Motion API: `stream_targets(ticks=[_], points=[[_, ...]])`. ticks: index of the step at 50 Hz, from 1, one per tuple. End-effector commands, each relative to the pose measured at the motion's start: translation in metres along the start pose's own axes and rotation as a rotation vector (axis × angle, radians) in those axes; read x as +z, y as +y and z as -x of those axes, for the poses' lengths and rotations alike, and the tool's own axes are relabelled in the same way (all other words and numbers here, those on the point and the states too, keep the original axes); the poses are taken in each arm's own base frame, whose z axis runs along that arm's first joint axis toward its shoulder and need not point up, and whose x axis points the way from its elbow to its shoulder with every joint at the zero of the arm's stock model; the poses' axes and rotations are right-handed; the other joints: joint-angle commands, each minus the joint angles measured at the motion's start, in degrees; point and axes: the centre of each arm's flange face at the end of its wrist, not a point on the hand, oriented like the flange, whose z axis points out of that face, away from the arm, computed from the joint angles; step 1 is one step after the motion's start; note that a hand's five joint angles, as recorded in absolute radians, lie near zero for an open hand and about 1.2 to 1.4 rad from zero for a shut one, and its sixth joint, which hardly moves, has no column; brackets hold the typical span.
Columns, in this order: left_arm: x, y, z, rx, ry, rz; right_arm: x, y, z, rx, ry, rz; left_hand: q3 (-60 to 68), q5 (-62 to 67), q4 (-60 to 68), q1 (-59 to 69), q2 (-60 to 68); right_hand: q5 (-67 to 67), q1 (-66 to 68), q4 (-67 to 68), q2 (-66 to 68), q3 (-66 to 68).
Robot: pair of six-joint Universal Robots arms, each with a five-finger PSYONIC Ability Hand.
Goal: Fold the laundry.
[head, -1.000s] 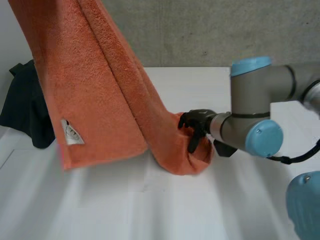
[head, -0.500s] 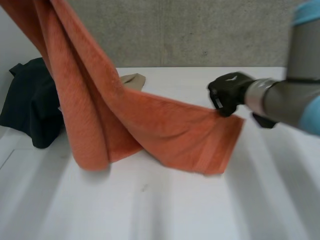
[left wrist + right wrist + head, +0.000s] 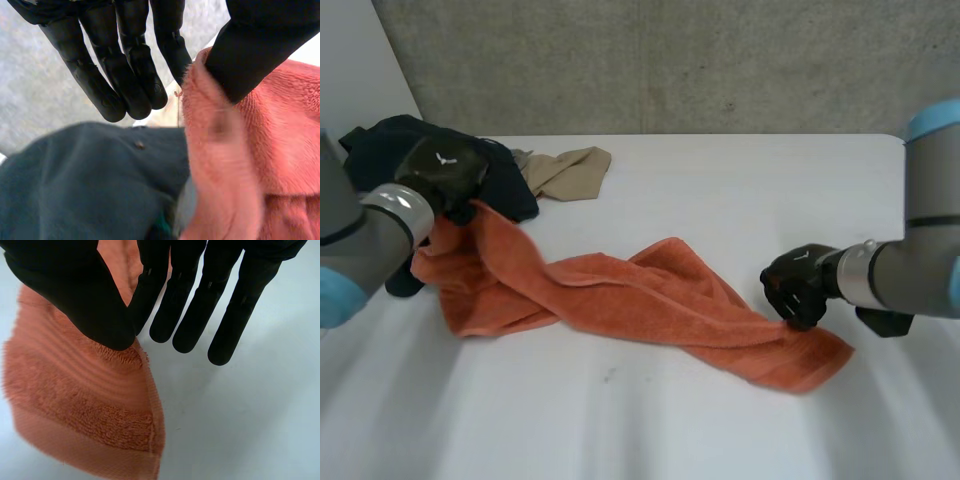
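Plainly, at the far left edge of the white surface (image 3: pixel 720 200) a dark, crumpled garment (image 3: pixel 380 150) lay in a heap. Just beside it the left hand (image 3: pixel 445 170) pinched the rim of one end of the orange terry-cloth towel (image 3: pixel 640 300) between its thumb and its straight fingers. A small beige cloth (image 3: pixel 565 168) sat bunched a little further right, towards the back, apart from the towel. From the left hand the towel ran slantwise across the middle of the surface as a rumpled, half-twisted rope, thick and gathered at the left and flattening towards the right. Its far end lay spread on the surface, showing a flat woven band and a stitched hem. There the right hand (image 3: pixel 800 290) held an edge close to that end, thumb pressed against the nearest finger with the cloth between, the other fingers straight and clear of it. The towel looked soft, limp and light, with a looped pile that should give a sure hold and nothing to break. It would probably sag and twist wherever unsupported, so the hemmed corners of each short end seemed the best places to take it.
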Motion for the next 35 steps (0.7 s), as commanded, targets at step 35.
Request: stream_targets(ticks=[35], points=[[0.003,0.001,0.010,-0.003,-0.051,0.016,-0.011,0.030,0.006,0.197,0.058,0.076,11.8,13.0,11.5,14.0,11.4,-29.3,-26.8,-30.1,-28.9,-29.6]])
